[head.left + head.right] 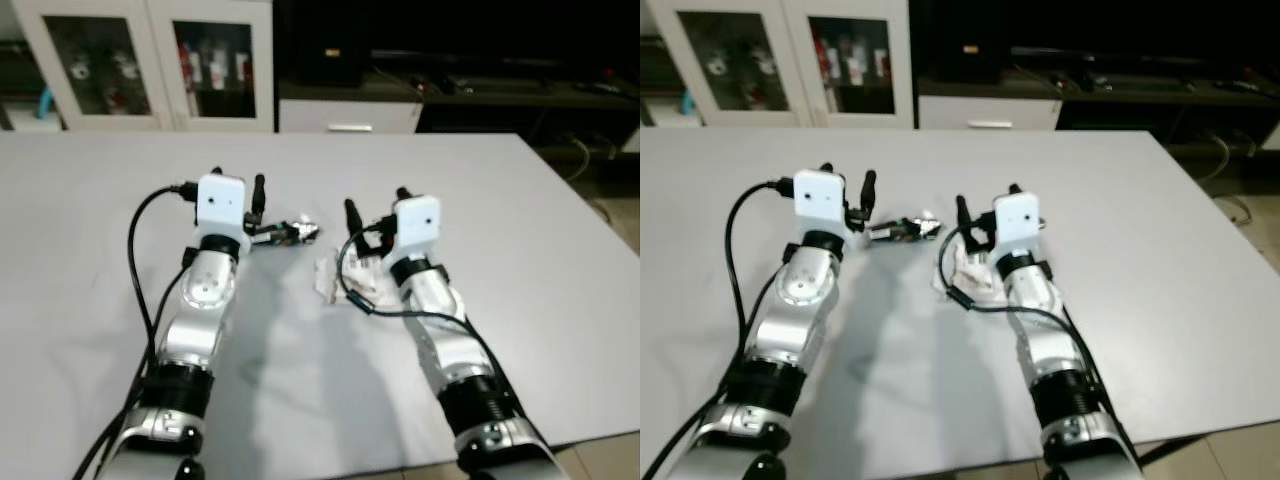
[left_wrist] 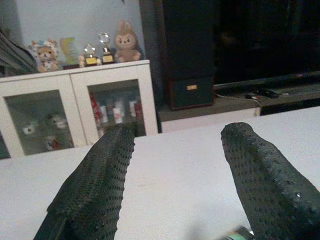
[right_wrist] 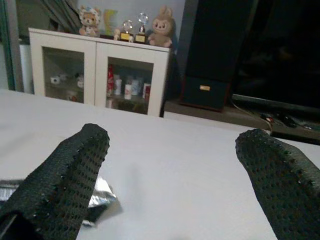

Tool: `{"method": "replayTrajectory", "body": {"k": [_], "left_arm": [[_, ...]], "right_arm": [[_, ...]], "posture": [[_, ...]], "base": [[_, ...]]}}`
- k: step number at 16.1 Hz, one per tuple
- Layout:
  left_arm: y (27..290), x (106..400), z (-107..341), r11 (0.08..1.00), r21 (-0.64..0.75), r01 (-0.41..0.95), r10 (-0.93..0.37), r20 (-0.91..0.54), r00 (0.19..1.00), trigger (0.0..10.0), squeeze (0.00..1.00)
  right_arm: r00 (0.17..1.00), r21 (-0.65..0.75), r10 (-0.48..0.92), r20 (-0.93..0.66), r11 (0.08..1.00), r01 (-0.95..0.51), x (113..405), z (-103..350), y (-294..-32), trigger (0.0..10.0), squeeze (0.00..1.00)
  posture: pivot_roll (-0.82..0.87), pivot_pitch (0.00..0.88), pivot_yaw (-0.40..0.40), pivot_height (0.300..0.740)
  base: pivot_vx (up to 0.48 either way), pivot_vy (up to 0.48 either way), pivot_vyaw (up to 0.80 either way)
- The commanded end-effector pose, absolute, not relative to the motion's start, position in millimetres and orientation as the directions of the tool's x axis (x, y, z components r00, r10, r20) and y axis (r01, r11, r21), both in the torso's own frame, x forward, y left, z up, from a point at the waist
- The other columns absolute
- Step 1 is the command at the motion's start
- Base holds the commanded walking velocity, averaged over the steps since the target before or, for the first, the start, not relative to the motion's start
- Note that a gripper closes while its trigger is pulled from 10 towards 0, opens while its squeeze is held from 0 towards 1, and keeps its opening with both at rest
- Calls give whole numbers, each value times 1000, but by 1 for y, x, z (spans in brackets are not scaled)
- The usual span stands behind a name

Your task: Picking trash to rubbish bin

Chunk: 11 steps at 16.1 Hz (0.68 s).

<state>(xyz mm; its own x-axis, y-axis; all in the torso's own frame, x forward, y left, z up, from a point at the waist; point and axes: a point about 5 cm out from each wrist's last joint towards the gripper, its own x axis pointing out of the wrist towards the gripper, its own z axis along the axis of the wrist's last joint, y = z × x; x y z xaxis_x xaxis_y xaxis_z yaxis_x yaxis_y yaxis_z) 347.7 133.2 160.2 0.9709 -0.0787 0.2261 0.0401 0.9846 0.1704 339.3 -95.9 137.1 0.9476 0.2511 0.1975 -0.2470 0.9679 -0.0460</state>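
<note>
- Right now the left gripper (image 1: 238, 182) is spread open well above the table (image 1: 520, 230), its two black fingers (image 2: 95, 185) apart with nothing between them.
- Beside its right finger lies a small shiny wrapper (image 1: 285, 233), flat on the table and not yet held.
- Similarly, the right gripper (image 1: 377, 203) is wide open and empty, its fingers (image 3: 65, 175) well apart.
- Under the right wrist sits a crumpled white scrap (image 1: 335, 277), partly hidden by the arm and its black cable.
- Judging by this, the step in hand is the reach for the trash; nothing has been picked up.
- Next, each gripper likely needs to drop lower, straddle its piece and close.
- Beyond the table stand a white glass-door cabinet (image 1: 150, 60) and a dark shelf unit (image 1: 450, 50).
</note>
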Motion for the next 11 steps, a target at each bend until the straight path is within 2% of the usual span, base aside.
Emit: {"method": "replayTrajectory", "body": {"k": [1,5,7,8,9,11], "left_arm": [[125,347,160,984,161,77,-112,225,968,10000,0],[124,347,159,980,178,87,-125,213,969,10000,0],[125,348,156,985,132,113,-137,194,971,10000,0],[128,349,155,991,49,128,-134,172,976,10000,0],[131,350,154,991,23,130,-132,161,978,10000,0],[147,354,158,993,75,87,-99,172,980,10000,0]], "right_arm": [[951,-42,239,195,971,-236,339,137,-100,10000,0],[951,-43,243,193,970,-240,339,136,-100,10000,0],[951,-42,244,191,970,-241,339,136,-100,10000,0],[950,-42,246,191,969,-242,339,136,-99,10000,0],[950,-43,247,190,969,-244,339,136,-99,10000,0],[950,-43,250,189,968,-246,339,136,-99,10000,0]], "posture": [[-17,13,-68,740],[-14,15,-69,740],[-16,16,-67,740],[-18,14,-66,740],[-18,15,-66,740],[-16,14,-67,740]], "base": [[0,0,0],[0,0,0],[0,0,0],[0,0,0],[0,0,0],[0,0,0]]}}
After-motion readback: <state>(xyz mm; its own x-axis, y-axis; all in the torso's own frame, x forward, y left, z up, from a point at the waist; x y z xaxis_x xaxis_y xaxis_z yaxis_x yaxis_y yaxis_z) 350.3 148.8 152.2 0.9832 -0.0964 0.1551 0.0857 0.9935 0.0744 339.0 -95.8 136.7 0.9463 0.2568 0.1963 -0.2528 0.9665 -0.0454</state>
